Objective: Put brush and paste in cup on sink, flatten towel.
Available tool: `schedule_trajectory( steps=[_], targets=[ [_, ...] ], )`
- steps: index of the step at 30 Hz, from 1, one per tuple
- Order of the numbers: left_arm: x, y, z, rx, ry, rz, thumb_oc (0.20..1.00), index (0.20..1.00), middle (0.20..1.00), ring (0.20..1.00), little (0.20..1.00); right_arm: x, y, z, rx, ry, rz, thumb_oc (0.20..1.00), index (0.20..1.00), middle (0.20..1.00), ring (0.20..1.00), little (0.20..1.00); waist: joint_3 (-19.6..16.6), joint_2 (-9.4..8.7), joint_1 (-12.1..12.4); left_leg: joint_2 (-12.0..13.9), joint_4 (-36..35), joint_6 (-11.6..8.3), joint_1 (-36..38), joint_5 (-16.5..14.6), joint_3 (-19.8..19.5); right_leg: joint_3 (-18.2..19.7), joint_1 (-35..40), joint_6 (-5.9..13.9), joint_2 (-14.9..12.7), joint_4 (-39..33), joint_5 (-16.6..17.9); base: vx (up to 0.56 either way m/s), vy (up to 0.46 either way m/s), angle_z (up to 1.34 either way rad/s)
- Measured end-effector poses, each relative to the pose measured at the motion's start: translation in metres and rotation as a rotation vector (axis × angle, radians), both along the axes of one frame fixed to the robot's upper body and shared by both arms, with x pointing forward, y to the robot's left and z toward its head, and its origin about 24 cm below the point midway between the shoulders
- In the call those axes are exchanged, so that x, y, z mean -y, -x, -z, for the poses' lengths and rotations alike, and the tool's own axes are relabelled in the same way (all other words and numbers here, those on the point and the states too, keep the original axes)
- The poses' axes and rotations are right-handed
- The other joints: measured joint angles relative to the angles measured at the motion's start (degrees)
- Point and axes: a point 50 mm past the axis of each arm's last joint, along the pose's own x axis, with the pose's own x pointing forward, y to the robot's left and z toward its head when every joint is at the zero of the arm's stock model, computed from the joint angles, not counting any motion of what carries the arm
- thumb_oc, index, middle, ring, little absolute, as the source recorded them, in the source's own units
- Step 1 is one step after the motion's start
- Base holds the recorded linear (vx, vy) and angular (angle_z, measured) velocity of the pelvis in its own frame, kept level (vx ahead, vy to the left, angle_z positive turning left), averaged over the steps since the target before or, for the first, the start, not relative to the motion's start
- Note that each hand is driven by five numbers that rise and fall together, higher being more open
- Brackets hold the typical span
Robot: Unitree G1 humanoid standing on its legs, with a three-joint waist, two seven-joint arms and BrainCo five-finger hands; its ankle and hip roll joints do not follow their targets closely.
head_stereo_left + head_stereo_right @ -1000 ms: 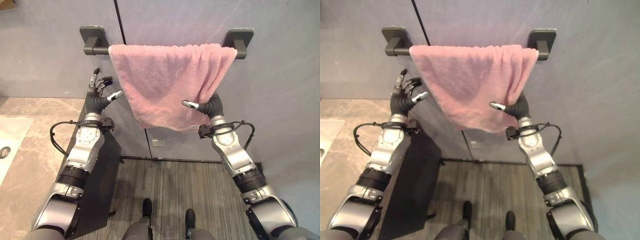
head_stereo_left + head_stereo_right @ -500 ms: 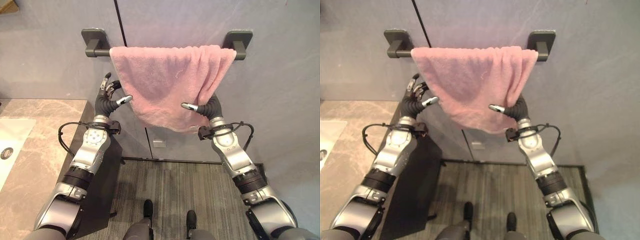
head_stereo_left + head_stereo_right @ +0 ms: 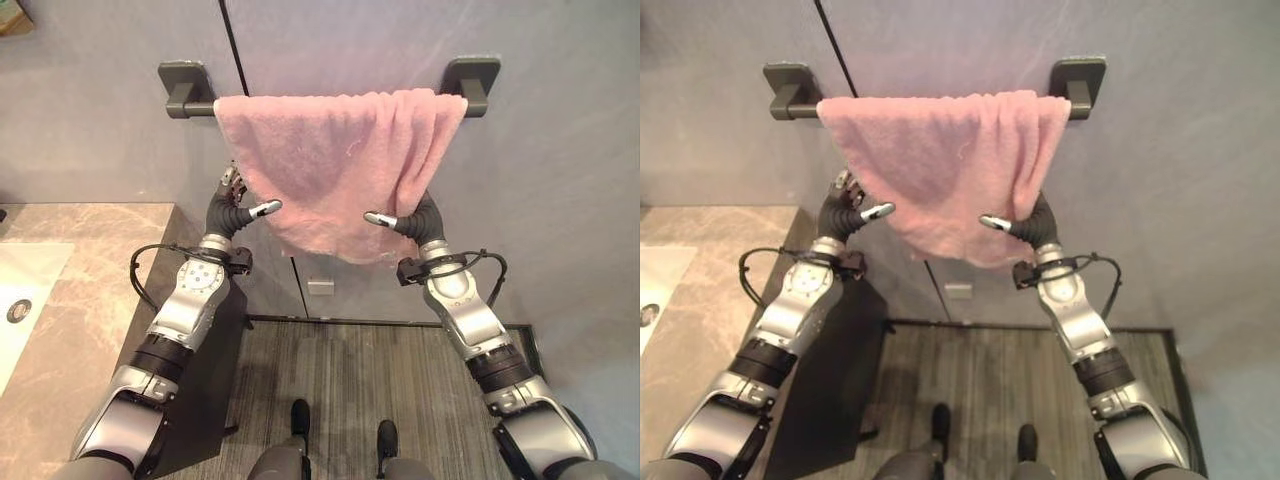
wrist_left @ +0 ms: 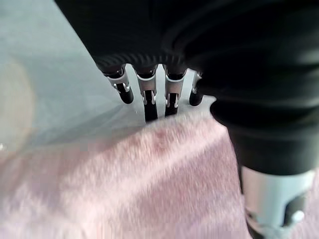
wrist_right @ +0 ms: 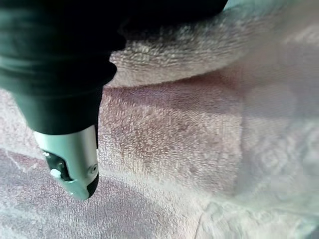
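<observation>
A pink towel [image 3: 340, 160] hangs over a dark grey rail [image 3: 190, 92] on the wall, bunched into folds on its right side. My left hand [image 3: 232, 212] is at the towel's left edge. Its fingers [image 4: 149, 94] are straight with their tips just behind the edge, and its thumb [image 4: 271, 199] stands apart in front of the cloth [image 4: 124, 189]. My right hand [image 3: 420, 222] is at the towel's lower right. Its thumb [image 5: 72, 159] lies in front of the cloth [image 5: 189, 134] and its fingers are hidden behind a fold.
A marble counter [image 3: 60, 330] runs along the left, with a white sink basin [image 3: 30, 275] set in it. A dark cabinet side [image 3: 205, 360] drops below the counter's edge. A grey striped floor [image 3: 340, 380] lies under the towel.
My left hand has moved right and slightly down, from open wall to the towel's left edge. The right hand has stayed at the lower right of the towel.
</observation>
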Motion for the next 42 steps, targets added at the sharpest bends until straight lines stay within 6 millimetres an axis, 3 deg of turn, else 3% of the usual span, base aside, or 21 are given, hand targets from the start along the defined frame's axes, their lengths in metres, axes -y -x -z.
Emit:
schedule_trajectory(
  steps=[1, 3, 12, 29, 40, 41, 42],
  targets=[
    [0.004, 0.001, 0.001, 0.000, -0.001, 0.013, 0.561, 0.561, 0.561, 0.561, 0.561, 0.000, 0.000, 0.001, -0.002, 0.001, -0.002, 1.000, 1.000, 1.000, 1.000, 1.000, 0.06, 0.18, -0.39, -0.01, 0.00, 0.00, 0.01, 0.01, -0.01, 0.00, 0.12, 0.00, 0.00, 0.00, 0.01, 0.00, 0.000, 0.00],
    [0.006, 0.001, 0.001, -0.004, 0.001, 0.023, 0.200, 0.200, 0.200, 0.200, 0.200, 0.000, 0.001, 0.002, -0.007, 0.001, -0.002, 1.000, 1.000, 1.000, 1.000, 1.000, 0.04, 0.41, -0.68, -0.03, 0.00, 0.01, 0.05, 0.01, -0.01, -0.01, 0.16, -0.03, -0.02, 0.00, 0.03, 0.00, 0.000, 0.00],
    [0.027, 0.002, 0.006, -0.016, -0.009, 0.118, 0.200, 0.200, 0.200, 0.200, 0.200, -0.001, 0.001, 0.003, -0.012, -0.003, -0.006, 1.000, 1.000, 1.000, 1.000, 1.000, 0.02, 1.20, -3.69, -0.01, 0.02, 0.41, 1.15, 0.07, 0.18, -0.09, 1.14, -0.25, 0.04, 0.14, -0.13, 0.00, 0.000, 0.00],
    [0.022, 0.001, 0.003, 0.003, -0.041, 0.087, 0.200, 0.200, 0.200, 0.200, 0.200, 0.003, 0.002, 0.005, -0.019, 0.002, 0.006, 1.000, 1.000, 1.000, 1.000, 1.000, -0.13, 1.79, -3.58, 0.35, 0.01, 0.47, 1.44, -0.03, 0.35, -0.04, 1.39, -0.45, 0.32, 0.11, -0.27, 0.00, 0.000, 0.00],
    [0.007, 0.004, 0.008, -0.002, -0.050, 0.018, 0.200, 0.200, 0.200, 0.200, 0.200, 0.007, 0.002, 0.005, -0.017, 0.007, 0.016, 1.000, 1.000, 1.000, 1.000, 1.000, -0.21, 1.97, -2.99, 0.32, 0.01, 0.46, 2.13, -0.30, 0.09, -0.29, 2.24, -0.53, 0.36, 0.28, -0.56, 0.00, 0.008, 0.01],
    [0.005, 0.004, 0.010, -0.006, -0.048, 0.012, 0.200, 0.200, 0.200, 0.200, 0.200, 0.008, 0.002, 0.005, -0.016, 0.009, 0.018, 0.636, 0.636, 0.636, 0.636, 0.636, -0.22, 1.98, -2.97, 0.32, 0.01, 0.46, 2.13, -0.30, -0.03, -0.38, 2.31, -0.54, 0.37, 0.29, -0.57, -0.01, 0.029, 0.04],
    [0.002, 0.005, 0.012, -0.014, -0.041, -0.002, 0.200, 0.200, 0.200, 0.200, 0.200, 0.008, 0.002, 0.004, -0.015, 0.009, 0.019, 0.442, 0.442, 0.442, 0.442, 0.442, -0.22, 1.98, -2.92, 0.32, 0.01, 0.46, 2.14, -0.30, -0.06, -0.41, 2.32, -0.56, 0.38, 0.28, -0.59, 0.00, 0.023, 0.03]
  ],
)
